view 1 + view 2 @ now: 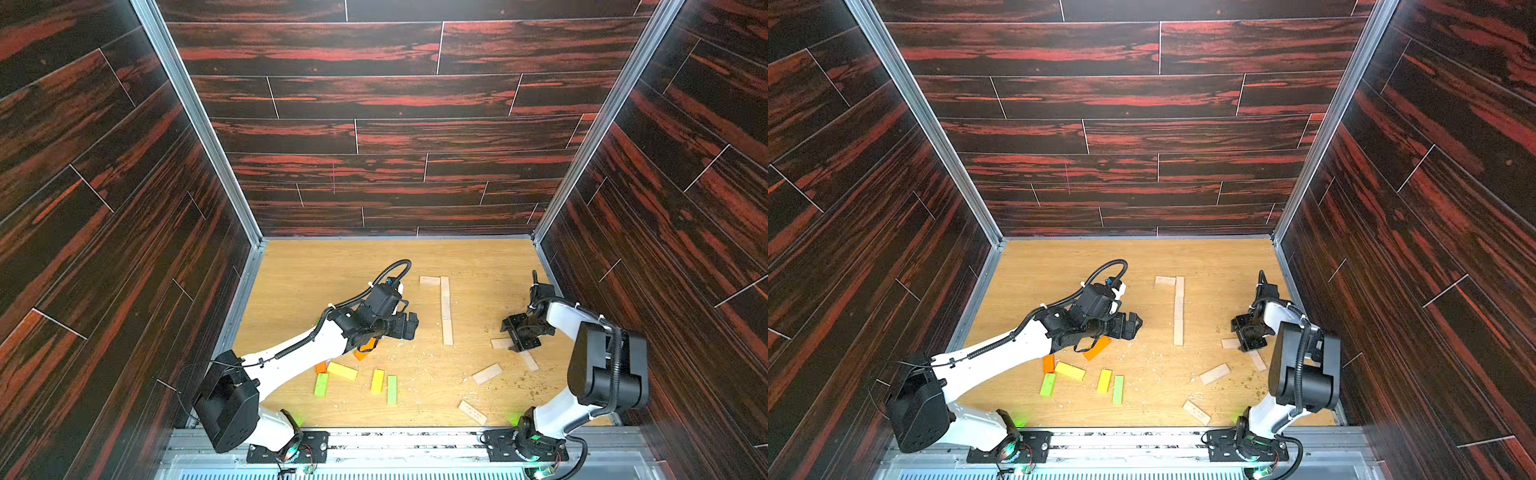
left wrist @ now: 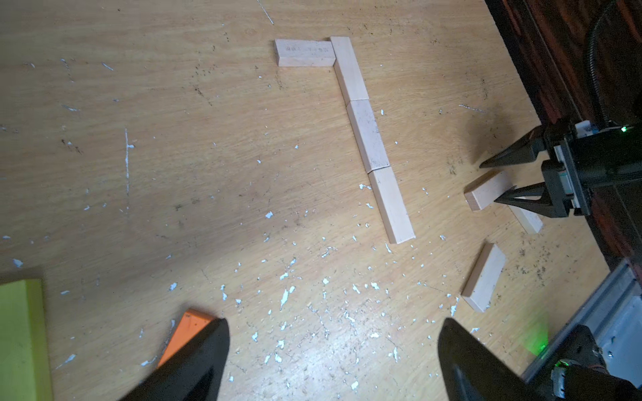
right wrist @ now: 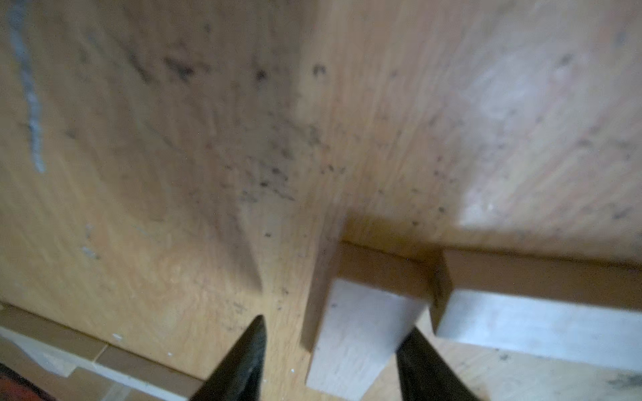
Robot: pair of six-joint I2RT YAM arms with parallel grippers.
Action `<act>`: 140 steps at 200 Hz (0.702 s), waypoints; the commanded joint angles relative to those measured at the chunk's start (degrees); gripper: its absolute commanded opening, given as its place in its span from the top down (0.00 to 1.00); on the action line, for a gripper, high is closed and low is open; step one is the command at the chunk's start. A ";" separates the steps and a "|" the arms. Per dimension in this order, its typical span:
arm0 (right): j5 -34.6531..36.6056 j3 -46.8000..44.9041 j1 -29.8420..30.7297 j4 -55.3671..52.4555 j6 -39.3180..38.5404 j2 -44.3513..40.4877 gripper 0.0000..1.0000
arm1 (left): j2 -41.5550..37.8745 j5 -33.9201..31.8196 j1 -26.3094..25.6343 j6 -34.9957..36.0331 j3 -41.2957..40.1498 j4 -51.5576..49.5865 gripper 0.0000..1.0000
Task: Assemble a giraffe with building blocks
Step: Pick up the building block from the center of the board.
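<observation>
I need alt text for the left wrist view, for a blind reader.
Four pale wooden blocks form an L on the table. Beyond them the right gripper straddles another pale block. The open left gripper frames the foreground, beside an orange block.

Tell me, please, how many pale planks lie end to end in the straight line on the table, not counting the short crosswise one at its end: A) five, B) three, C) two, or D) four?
B: in the left wrist view three pale planks lie end to end in the line, with the crosswise plank butting against one end.
</observation>
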 commanded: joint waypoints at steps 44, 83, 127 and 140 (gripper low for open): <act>-0.12 -1.12 -0.02 0.55 1.81 2.15 0.74 | -2.33 -5.71 0.22 2.09 -1.94 0.24 0.03; -0.08 0.68 0.12 -2.91 3.04 0.13 0.76 | -3.25 -5.02 3.18 3.38 -3.33 1.01 0.02; 1.00 4.99 1.24 -9.65 6.32 -5.87 0.76 | -3.58 -2.89 7.14 4.20 -4.06 2.09 0.02; 1.45 5.24 1.68 -10.89 8.04 -7.69 0.76 | -4.15 -3.47 7.35 4.66 -4.23 2.31 0.02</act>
